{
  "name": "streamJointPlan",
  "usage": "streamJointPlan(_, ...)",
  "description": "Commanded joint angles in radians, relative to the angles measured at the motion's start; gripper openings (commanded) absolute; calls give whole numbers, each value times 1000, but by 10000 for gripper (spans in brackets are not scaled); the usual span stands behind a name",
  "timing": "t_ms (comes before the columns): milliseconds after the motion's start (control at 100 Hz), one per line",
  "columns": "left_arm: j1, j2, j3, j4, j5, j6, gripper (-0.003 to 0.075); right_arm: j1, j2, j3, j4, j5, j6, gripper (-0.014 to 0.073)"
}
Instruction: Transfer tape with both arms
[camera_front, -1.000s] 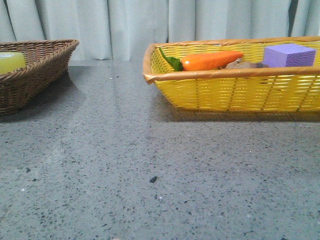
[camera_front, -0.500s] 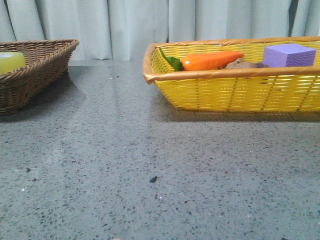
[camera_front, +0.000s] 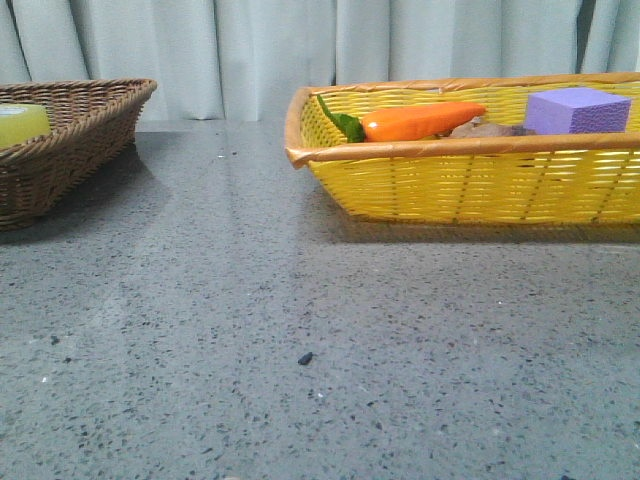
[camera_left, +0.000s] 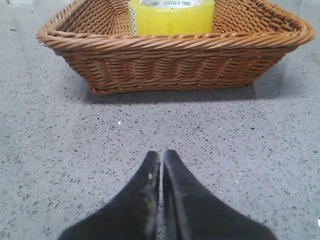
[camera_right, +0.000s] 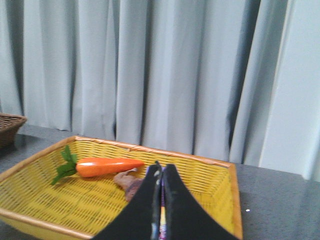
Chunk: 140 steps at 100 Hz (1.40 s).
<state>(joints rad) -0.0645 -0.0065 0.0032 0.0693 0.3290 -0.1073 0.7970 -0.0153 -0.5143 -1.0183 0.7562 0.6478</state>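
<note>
The yellow tape (camera_left: 172, 17) with its white core stands inside the brown wicker basket (camera_left: 175, 55); in the front view only its top (camera_front: 22, 122) shows over the brown basket's rim (camera_front: 70, 135) at the far left. My left gripper (camera_left: 162, 156) hovers over bare table short of that basket, fingers shut with nothing between them. My right gripper (camera_right: 161, 169) is shut and empty short of the yellow basket (camera_right: 45, 200). Neither gripper appears in the front view.
The yellow basket (camera_front: 470, 185) at right holds an orange carrot (camera_front: 420, 120), a purple foam block (camera_front: 577, 109) and a brownish object (camera_front: 487, 128). Grey speckled tabletop (camera_front: 300, 300) lies between the two baskets. Pale curtains (camera_front: 300, 50) hang behind.
</note>
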Motion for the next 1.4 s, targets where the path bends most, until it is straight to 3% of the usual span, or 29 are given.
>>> streamJointPlan(0,5,-29,9,-5,-57,-4,-20,-23,11,-14,-81,-66,0,-67)
streamJointPlan(120,5,-29,9,-5,-57,-4,-20,-113,11,27,-66,-215,0,-67)
streamJointPlan(260,5,-29,9,-5,-57,-4,-20,-279,11,85,68,-388,-33,-67)
streamJointPlan(340,5,-29,9,-5,-57,-4,-20,-380,11,121,196,-502,-113,-67)
streamJointPlan(520,5,-29,9,-5,-57,-4,-20,-613,11,198,591,-756,-425,-67)
streamJointPlan(640,5,-29,9,-5,-57,-4,-20,-741,11,272,715,-888,-459,-67)
streamJointPlan(860,5,-29,9,-5,-57,-4,-20,-884,9,407,847,-858,-466,-67)
streamJointPlan(970,5,-29,9,-5,-57,-4,-20,-901,-11,458,905,-764,-469,-67)
streamJointPlan(1100,5,-29,9,-5,-57,-4,-20,-906,-14,547,947,-756,-479,-67)
streamJointPlan(1150,5,-29,9,-5,-57,-4,-20,-906,-14,545,954,-632,-493,-67)
streamJointPlan(1390,5,-29,9,-5,-57,-4,-20,-906,-14,546,967,-449,-546,-67)
